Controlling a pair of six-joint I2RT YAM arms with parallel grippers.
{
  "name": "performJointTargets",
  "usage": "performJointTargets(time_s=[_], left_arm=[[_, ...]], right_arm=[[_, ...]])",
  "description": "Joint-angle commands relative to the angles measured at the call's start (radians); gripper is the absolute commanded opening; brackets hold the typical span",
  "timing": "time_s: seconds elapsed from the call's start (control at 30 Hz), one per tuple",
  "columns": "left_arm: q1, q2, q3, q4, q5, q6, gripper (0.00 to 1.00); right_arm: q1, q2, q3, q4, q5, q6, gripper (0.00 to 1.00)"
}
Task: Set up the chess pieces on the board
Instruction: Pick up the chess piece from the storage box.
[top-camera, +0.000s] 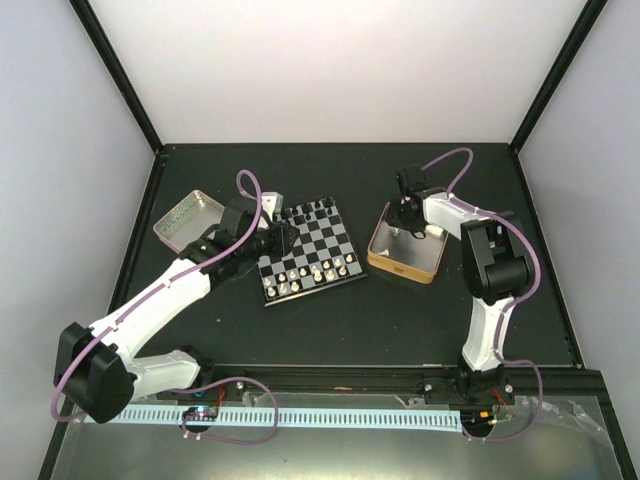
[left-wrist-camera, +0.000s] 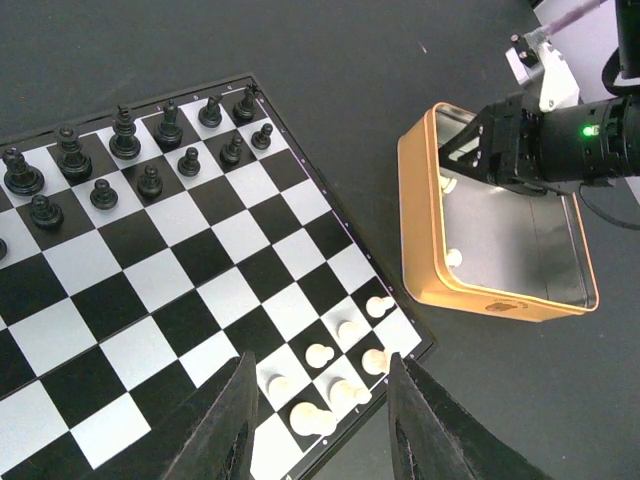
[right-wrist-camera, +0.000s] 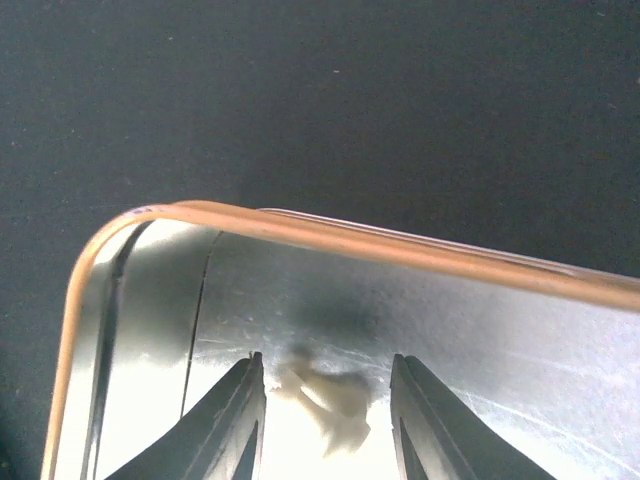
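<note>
Black tabletop (top-camera: 340, 330) w/ white walls (top-camera: 330, 70); board (top-camera: 320, 255) centre-left, gold tin (top-camera: 396, 269) beside

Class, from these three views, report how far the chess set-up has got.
Done: black pieces stand in two rows on the board; several white pieces stand at its opposite edge. In hand: the open right hand straddles a white piece lying in the gold-rimmed tin. Left: that piece and a second piece in the tin.

No words, numbers or brands can be read anywhere. In the left wrist view, at four o'clock, the gold-rimmed tin (left-wrist-camera: 497, 305) bears a small mark, too blurred to read.
</note>
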Motion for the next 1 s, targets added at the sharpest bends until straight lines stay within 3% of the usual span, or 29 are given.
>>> performJointTargets(time_s=[0.0,0.27,0.97], left_arm=[[0.009,0.008,0.010,0.022,0.014,-0.003,0.37],[0.010,0.011,0.008,0.023,0.018,-0.002,0.37],[0.010,0.018,0.005,0.023,0.030,-0.006,0.37]], right_arm=[[0.000,0.047,0.054,-0.062,-0.039,-0.088,0.36],[0.037,0.053,0.042,-0.105,-0.070,-0.145,0.32],[0.086,0.014,-0.035,-0.198,0.069,-0.115,0.32]])
